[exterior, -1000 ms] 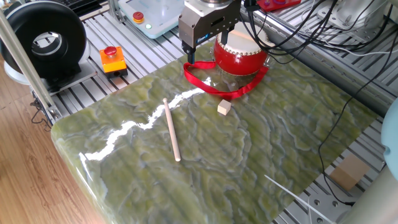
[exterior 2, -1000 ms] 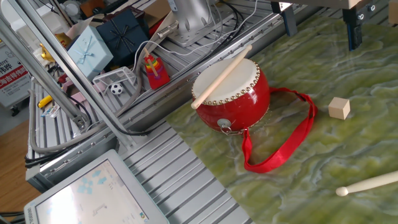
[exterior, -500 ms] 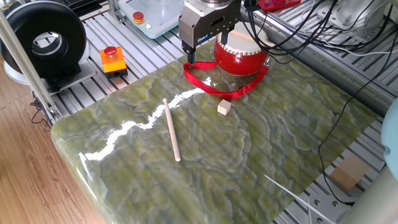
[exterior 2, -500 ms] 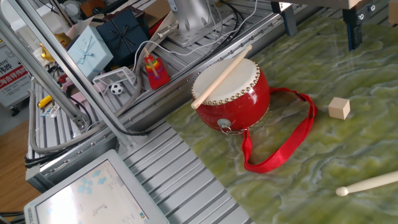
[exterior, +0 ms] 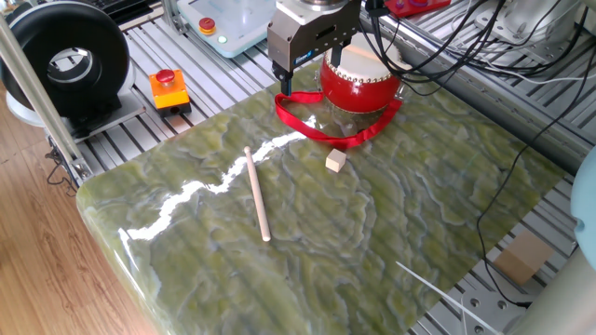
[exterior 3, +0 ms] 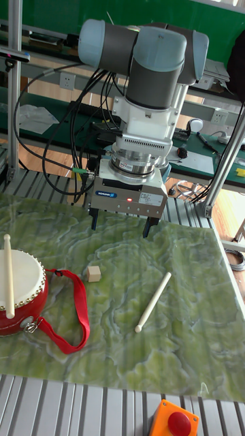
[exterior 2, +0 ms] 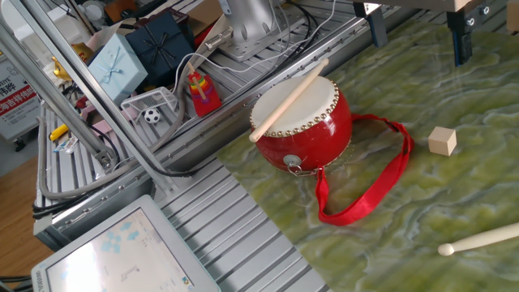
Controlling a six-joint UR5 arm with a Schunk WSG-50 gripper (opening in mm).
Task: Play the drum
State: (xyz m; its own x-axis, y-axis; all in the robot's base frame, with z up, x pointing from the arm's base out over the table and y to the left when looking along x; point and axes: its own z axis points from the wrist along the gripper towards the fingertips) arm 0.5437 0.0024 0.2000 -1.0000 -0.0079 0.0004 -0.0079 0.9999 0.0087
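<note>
**End effector empty, drum at its 8 o'clock**

The end effector (exterior 3: 120, 227) hangs over the desk (exterior 3: 194, 334), fingers spread wide, holding nothing. The drum (exterior 3: 20, 294) stands at its 8 o'clock, a drumstick (exterior 3: 8, 276) lying across the skin. A second drumstick (exterior 3: 152, 302) lies at 5 o'clock.

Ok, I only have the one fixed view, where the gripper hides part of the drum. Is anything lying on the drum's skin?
Observer: Yes, a drumstick lies across the skin of the drum, one end jutting past the rim.
Operator: I see two fingers. Is the gripper open?
Observer: Open; in the tall fixed view its fingers stand wide apart with nothing between them.
Operator: Is it touching the drum?
Observer: No, the tall fixed view shows a plain gap between them.
</note>
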